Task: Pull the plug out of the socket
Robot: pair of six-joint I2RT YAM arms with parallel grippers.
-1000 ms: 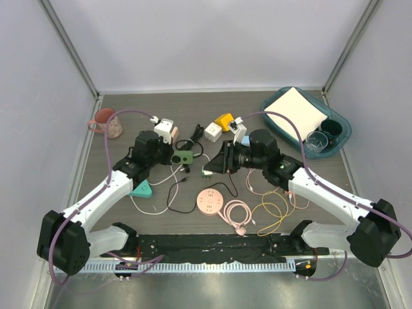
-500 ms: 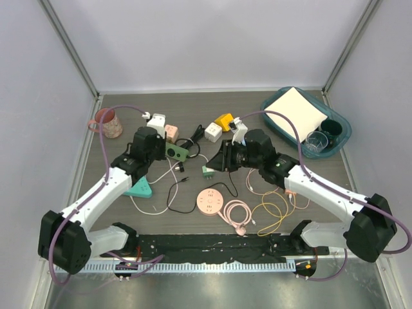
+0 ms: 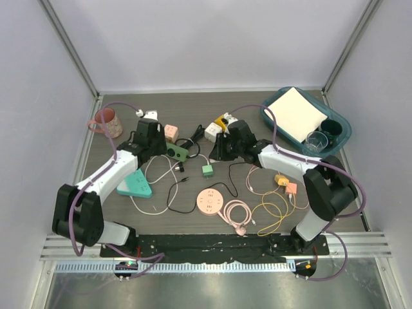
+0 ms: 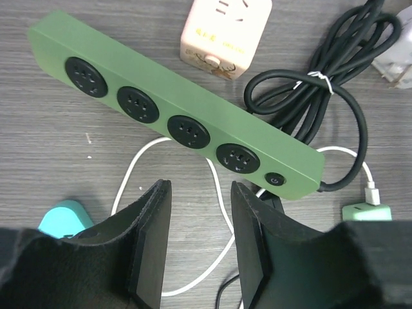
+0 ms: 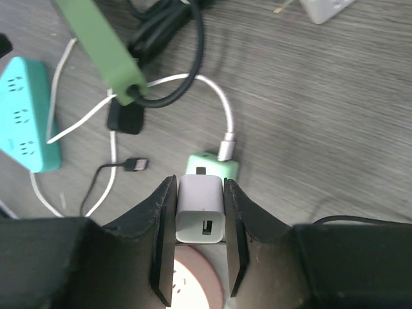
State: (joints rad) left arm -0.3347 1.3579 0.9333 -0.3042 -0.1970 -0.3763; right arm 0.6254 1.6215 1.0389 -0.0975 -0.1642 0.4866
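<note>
The green power strip (image 4: 174, 119) lies flat on the table with all its sockets empty; it also shows in the top view (image 3: 176, 152) and the right wrist view (image 5: 100, 38). My right gripper (image 5: 199, 193) is shut on a white USB charger plug (image 5: 201, 207) and holds it above the table, apart from the strip, over a small green adapter (image 5: 212, 167). In the top view my right gripper (image 3: 219, 149) is right of the strip. My left gripper (image 4: 201, 199) is open and empty, just in front of the strip, over a white cable (image 4: 222, 212); in the top view it (image 3: 156, 147) sits left of the strip.
A coiled black cord (image 4: 322, 90) and a peach cube socket (image 4: 225, 32) lie behind the strip. A teal triangular socket (image 3: 135, 185), a pink round socket (image 3: 210, 201) and loose cables (image 3: 273, 209) lie nearer the front. A blue tray (image 3: 277, 116) stands back right, a pink cup (image 3: 106, 122) back left.
Both arms have swung toward the back of the table. My right gripper has come down toward the table with the white plug in it. My left gripper has moved down and left.
</note>
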